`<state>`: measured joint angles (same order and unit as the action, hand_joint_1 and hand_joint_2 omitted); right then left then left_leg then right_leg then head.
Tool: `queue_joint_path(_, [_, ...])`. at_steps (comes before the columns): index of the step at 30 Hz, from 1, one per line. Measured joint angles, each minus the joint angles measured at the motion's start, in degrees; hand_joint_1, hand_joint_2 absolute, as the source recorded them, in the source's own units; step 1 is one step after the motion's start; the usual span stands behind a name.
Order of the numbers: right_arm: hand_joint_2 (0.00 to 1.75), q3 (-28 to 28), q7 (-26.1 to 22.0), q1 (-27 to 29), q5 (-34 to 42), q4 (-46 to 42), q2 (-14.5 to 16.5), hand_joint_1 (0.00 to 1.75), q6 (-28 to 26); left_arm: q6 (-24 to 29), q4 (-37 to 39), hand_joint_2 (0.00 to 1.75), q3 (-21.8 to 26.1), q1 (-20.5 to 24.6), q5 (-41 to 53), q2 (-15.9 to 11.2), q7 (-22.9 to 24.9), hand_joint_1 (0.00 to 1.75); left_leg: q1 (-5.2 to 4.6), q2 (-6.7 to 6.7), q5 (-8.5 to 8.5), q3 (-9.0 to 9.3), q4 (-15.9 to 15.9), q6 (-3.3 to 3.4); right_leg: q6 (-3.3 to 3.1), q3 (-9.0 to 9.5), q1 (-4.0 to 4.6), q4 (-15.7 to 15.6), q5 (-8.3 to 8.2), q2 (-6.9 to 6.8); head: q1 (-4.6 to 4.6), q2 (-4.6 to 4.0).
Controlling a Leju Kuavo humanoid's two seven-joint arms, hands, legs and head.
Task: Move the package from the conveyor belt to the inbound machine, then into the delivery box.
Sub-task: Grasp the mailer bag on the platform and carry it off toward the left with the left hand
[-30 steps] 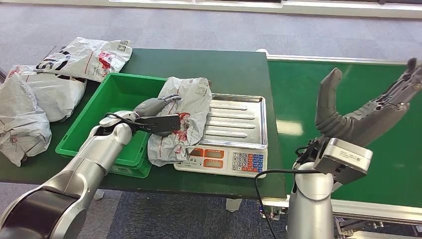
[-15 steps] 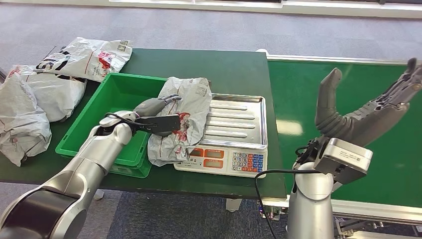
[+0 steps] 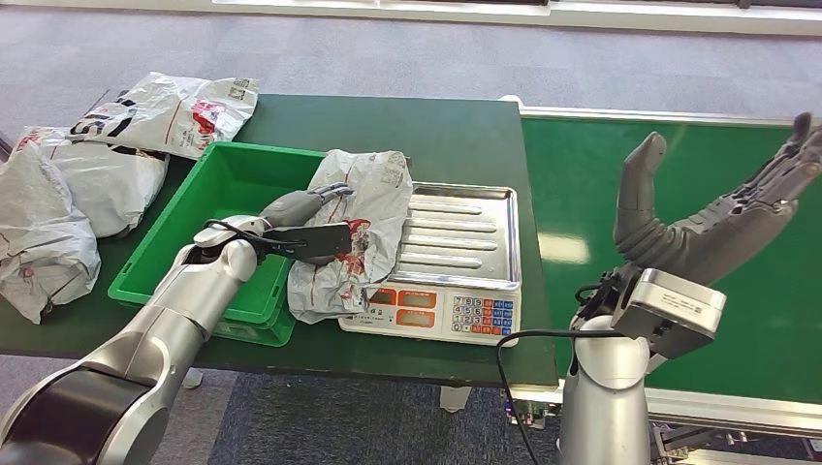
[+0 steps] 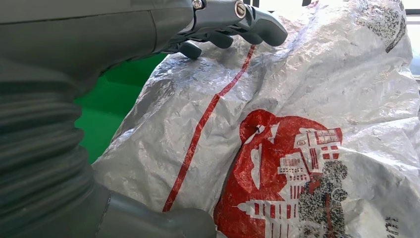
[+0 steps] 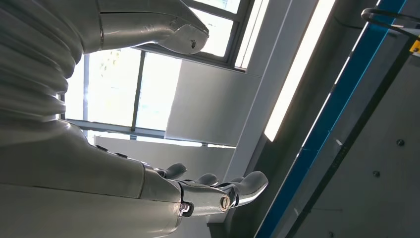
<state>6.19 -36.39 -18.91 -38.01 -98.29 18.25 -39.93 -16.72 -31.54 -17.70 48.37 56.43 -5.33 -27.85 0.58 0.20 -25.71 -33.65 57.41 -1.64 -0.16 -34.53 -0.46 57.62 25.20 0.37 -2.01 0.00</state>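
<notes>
With my left robot hand [image 3: 308,225] open against the soft, crinkly, slippery package [image 3: 354,228] draped over the scale's [image 3: 456,257] nine-o'clock edge, I'd grip bunched film; right robot hand [image 3: 712,208] spread empty.

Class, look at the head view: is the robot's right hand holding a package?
No. The right hand is raised above the conveyor belt with fingers spread and nothing in it.
</notes>
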Motion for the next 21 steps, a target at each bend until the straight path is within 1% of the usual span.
queue_joint_path(21, [1.75,0.0,0.0,0.0,0.0,0.0,0.0,0.0,0.0,0.0,0.0,1.75,0.0,0.0,0.0,0.0,0.0,0.0,0.0,0.0,0.0,0.0,0.0,0.0,0.0,0.0,0.0,0.0,0.0,0.0,0.0,0.0])
